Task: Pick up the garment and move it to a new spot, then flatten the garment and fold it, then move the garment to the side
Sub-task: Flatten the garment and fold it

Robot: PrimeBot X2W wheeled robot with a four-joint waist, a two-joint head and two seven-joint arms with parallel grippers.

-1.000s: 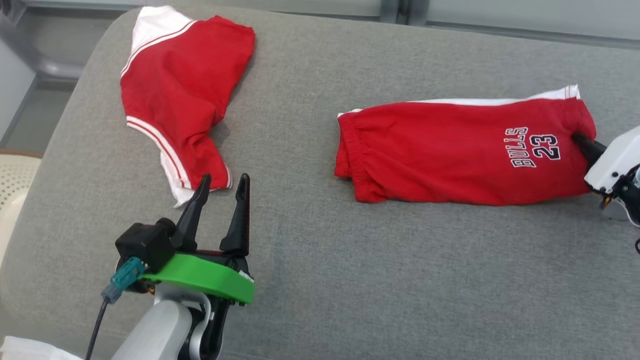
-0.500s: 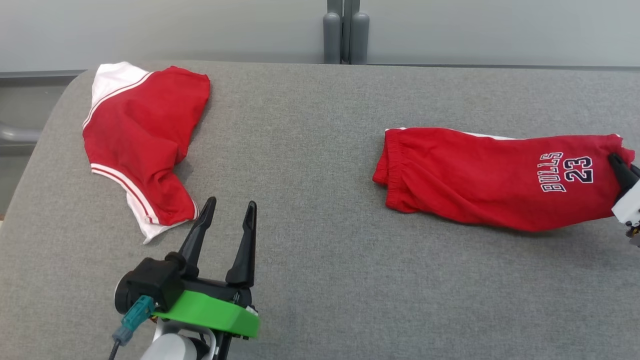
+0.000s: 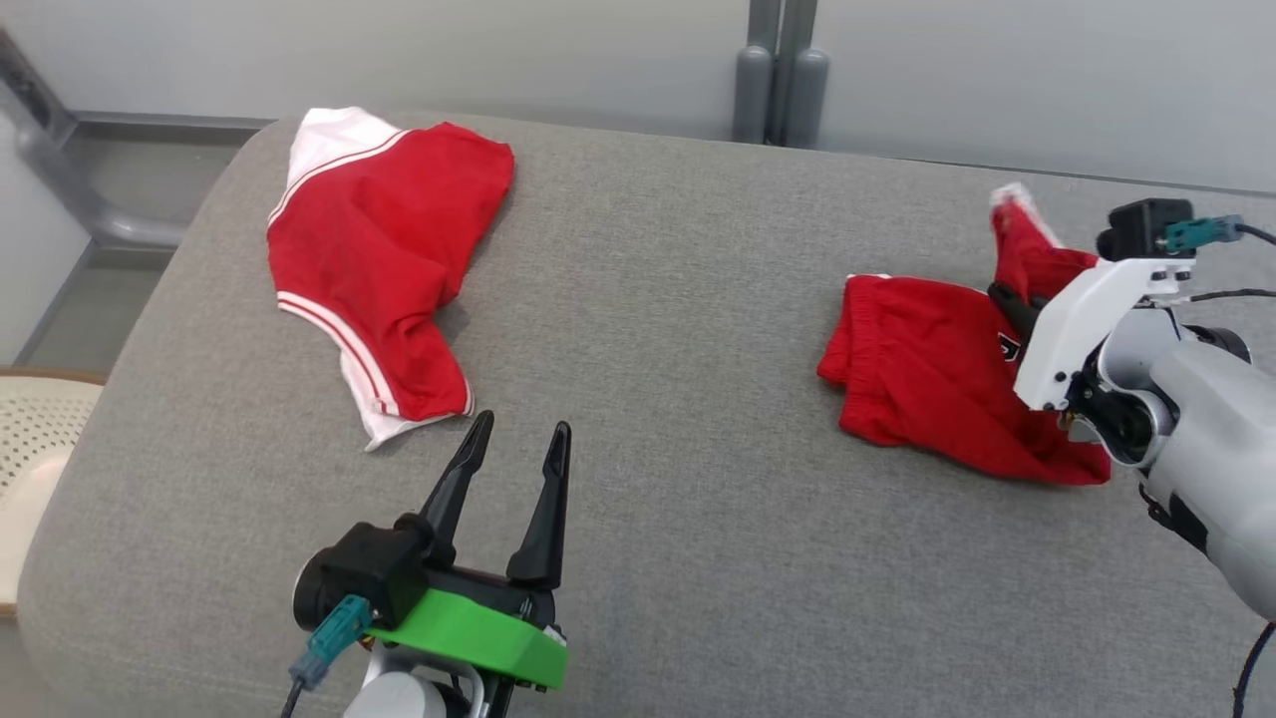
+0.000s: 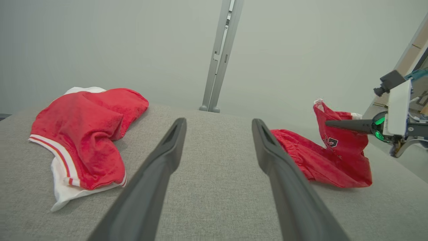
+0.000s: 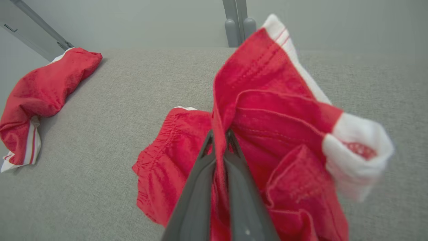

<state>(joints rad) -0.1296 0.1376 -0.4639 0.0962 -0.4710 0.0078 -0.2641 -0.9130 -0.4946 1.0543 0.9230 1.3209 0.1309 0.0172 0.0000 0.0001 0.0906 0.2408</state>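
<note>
Right wrist view: right claw [image 5: 219, 135] pinches the garment [image 5: 274, 117], one end lifted off the surface [image 5: 133, 77] by its right edge, probably for folding; left claw [image 3: 522, 427] hangs wide, empty.

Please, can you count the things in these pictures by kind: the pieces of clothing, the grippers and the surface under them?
Red pieces of clothing: 2, the garment and the other red piece with striped trim
Grippers: 2, the left gripper open, the right gripper shut on the garment
Grey padded surface: 1
Total: 5
</note>
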